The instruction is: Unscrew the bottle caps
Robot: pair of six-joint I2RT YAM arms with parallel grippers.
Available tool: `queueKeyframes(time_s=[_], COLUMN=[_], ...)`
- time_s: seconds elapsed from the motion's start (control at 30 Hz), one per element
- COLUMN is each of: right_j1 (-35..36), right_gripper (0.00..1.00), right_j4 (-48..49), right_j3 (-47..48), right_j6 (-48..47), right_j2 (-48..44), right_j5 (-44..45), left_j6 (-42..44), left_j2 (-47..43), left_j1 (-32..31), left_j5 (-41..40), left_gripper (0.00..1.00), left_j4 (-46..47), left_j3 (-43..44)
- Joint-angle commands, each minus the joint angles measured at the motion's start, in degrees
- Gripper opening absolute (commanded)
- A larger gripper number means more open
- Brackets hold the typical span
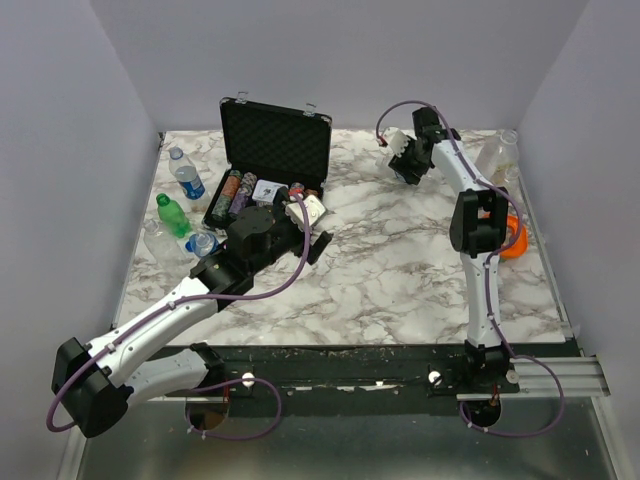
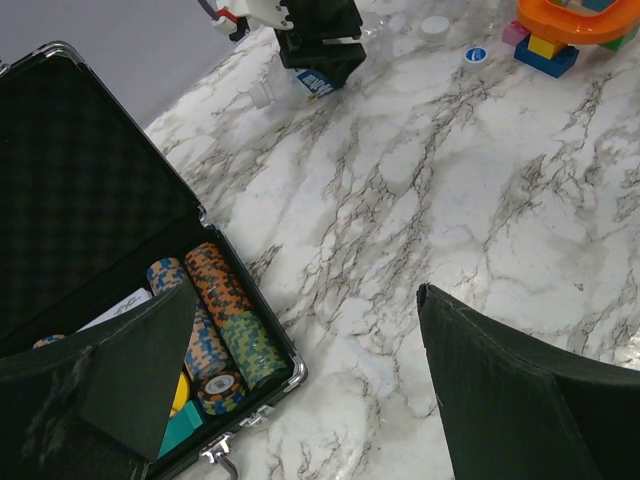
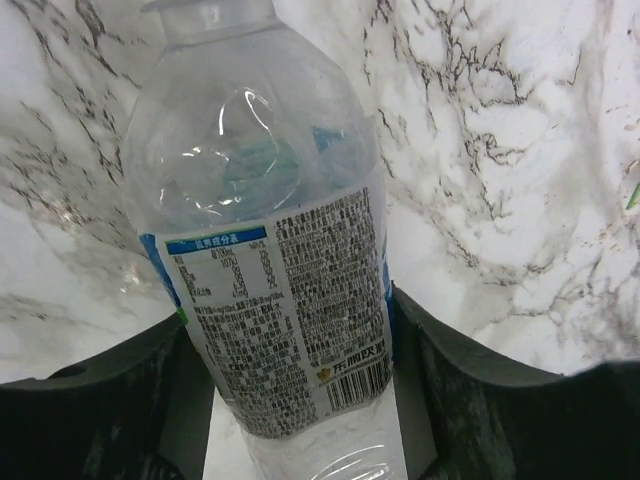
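Right gripper (image 3: 290, 345) is clamped on a clear labelled bottle (image 3: 255, 190), one finger against each side of the label, at the far side of the marble table (image 2: 480, 200) (its cap end is not clearly shown). Left gripper (image 2: 305, 298) stands spread just beside the open poker chip case (image 2: 90, 200). Other bottles (image 1: 186, 178), including a green bottle (image 1: 172, 215), sit left of the case. A white cap (image 2: 435, 25) and a blue cap (image 2: 476, 55) lie loose near the toy blocks (image 2: 550, 48).

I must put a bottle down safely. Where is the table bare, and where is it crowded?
The table is bare in the middle, between the left pincer and the right arm, and toward the near edge. It is crowded on the left, where bottles cluster beside the chip case, and at the right edge by the orange toy.
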Motion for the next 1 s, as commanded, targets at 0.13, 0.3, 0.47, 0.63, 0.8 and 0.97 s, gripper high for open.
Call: queueKeyframes(time_s=[0.13, 0.3, 0.47, 0.63, 0.8, 0.97], right_j1=[0.24, 0.32, 1.02, 1.2, 1.2, 1.2], right_gripper=[0.43, 0.41, 0.39, 0.36, 0.34, 0.34], right_j4=[-2.47, -5.19, -8.18, -8.81, -4.5, -3.09], right_j3=[1.82, -0.63, -12.38, -33.89, -57.38, -71.02], right_j6=[0.94, 4.1, 6.12, 6.74, 5.87, 0.87], right_j2=[-2.94, -10.75, -24.54, -42.98, -61.28, -75.17], right_j5=[-4.1, -11.21, -24.03, -38.71, -45.67, -47.69], left_j6=[0.06, -0.81, -3.01, -5.04, -5.55, -17.05], left_j2=[0.12, -0.23, -0.84, -2.33, -5.06, -6.2], left_j1=[0.18, 0.18, 0.35, 0.97, 1.06, 0.88], left_j5=[-0.73, -0.11, 1.21, 5.85, 20.5, 38.98], left_gripper=[0.99, 0.99, 0.99, 0.99, 0.99, 0.99], left_j4=[0.3, 0.74, 1.97, 3.29, 3.73, 6.0], left_j3=[0.64, 0.46, 0.28, 0.11, -0.68, -3.31])
